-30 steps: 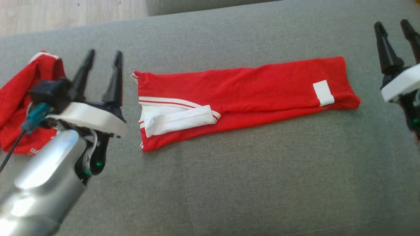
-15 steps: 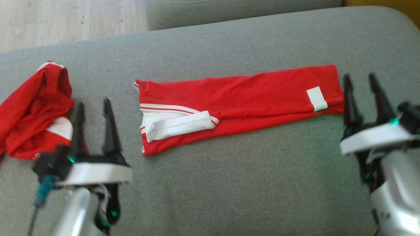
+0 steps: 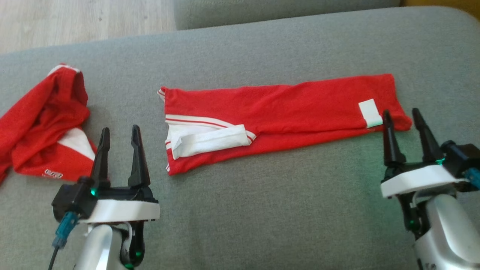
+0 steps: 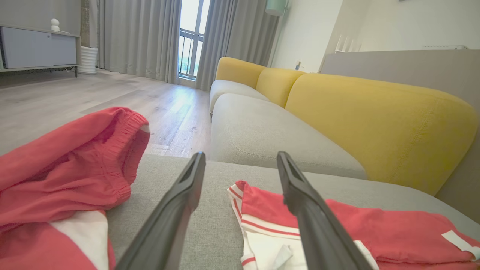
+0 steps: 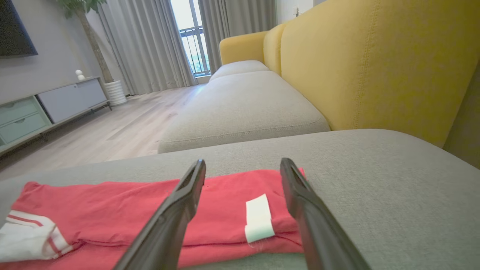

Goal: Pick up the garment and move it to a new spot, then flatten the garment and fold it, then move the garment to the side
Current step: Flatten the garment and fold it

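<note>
Both arms reach forward over the near part of the grey cushion (image 3: 262, 210), fingers pointing away from the robot. The left hand (image 3: 120, 128) and the right hand (image 3: 400, 111) are spread wide and grip nothing. The red garment (image 3: 285, 108) lies folded flat across the cushion's middle. Its long axis runs left to right, with the striped white end (image 3: 206, 137) to the left and the white label (image 3: 369, 112) to the right. The head view shows its full length and a second red cloth (image 3: 41, 123) at the cushion's left edge. The right wrist view frames the label between the fingers. Both wrist views show a yellow backrest (image 4: 375, 123) beyond the cushion.
</note>
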Tool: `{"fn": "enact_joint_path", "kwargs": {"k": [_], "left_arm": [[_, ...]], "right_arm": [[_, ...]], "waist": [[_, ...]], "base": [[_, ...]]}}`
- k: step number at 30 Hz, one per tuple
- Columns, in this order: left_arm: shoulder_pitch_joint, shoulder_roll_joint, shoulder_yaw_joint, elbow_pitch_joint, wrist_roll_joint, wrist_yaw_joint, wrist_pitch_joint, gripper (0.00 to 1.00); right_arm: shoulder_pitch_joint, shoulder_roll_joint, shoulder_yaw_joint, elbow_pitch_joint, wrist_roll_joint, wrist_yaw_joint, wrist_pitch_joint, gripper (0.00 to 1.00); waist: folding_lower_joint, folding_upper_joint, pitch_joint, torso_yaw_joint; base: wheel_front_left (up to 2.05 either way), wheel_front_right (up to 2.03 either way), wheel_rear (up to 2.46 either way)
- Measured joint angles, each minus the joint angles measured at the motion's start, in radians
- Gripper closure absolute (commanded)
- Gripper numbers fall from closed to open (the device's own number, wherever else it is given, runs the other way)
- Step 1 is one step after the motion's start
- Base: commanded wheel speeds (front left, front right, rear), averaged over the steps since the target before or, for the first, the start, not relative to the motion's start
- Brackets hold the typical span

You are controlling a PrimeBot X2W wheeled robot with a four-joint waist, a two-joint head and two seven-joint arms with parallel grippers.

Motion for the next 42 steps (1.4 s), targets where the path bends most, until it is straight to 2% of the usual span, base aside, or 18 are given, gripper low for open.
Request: {"fn": "enact_joint_path", "kwargs": {"k": [6, 16, 22, 27, 28, 29, 30, 38, 42], "left_arm": [[-0.037, -0.022, 0.017, 0.015, 0.031, -0.025, 0.000, 0.00], [-0.095, -0.030, -0.003, 0.039, 0.031, -0.046, 0.000, 0.00], [-0.113, -0.030, -0.008, 0.045, 0.028, -0.050, 0.000, 0.00], [-0.127, -0.031, -0.006, 0.045, 0.021, -0.050, 0.000, 0.00], [-0.129, -0.031, -0.006, 0.044, 0.021, -0.050, 0.000, 0.00], [-0.130, -0.031, -0.005, 0.044, 0.021, -0.050, 0.000, 0.00], [-0.131, -0.032, -0.005, 0.043, 0.021, -0.050, 0.000, 0.00], [-0.133, -0.033, -0.007, 0.043, 0.023, -0.050, 0.000, 0.00], [-0.133, -0.033, -0.007, 0.046, 0.023, -0.050, 0.000, 0.00]], "right_arm": [[-0.093, -0.009, -0.112, 0.105, -0.065, 0.000, 0.026, 0.00], [-0.262, 0.012, -0.369, 0.361, -0.204, 0.000, 0.161, 0.00], [-0.308, 0.059, -0.394, 0.433, -0.232, 0.000, 0.188, 0.00], [-0.344, 0.060, -0.392, 0.456, -0.227, 0.000, 0.194, 0.00], [-0.348, 0.060, -0.385, 0.459, -0.225, 0.000, 0.198, 0.11], [-0.350, 0.060, -0.378, 0.462, -0.218, 0.000, 0.198, 0.58], [-0.351, 0.060, -0.371, 0.464, -0.207, 0.000, 0.198, 1.00], [-0.358, 0.056, -0.347, 0.467, -0.142, 0.000, 0.180, 1.00], [-0.358, 0.011, -0.388, 0.468, -0.140, 0.000, 0.165, 1.00]], "waist": [[0.0002, 0.0000, 0.044, 0.020], [0.0002, 0.0000, 0.128, 0.064], [0.0002, 0.0000, 0.163, 0.080], [0.0001, 0.0000, 0.179, 0.079], [0.0001, 0.0000, 0.182, 0.077], [0.0001, 0.0000, 0.183, 0.076], [0.0001, 0.0000, 0.185, 0.074], [0.0001, 0.0000, 0.178, 0.060], [0.0001, 0.0000, 0.169, 0.055]], "base": [[0.00, 0.00, 0.00], [0.00, 0.00, 0.00], [0.00, 0.00, 0.00], [0.00, 0.00, 0.00], [0.00, 0.00, 0.00], [0.00, 0.00, 0.00], [0.00, 0.00, 0.00], [0.00, 0.00, 0.00], [0.00, 0.00, 0.00]]}}
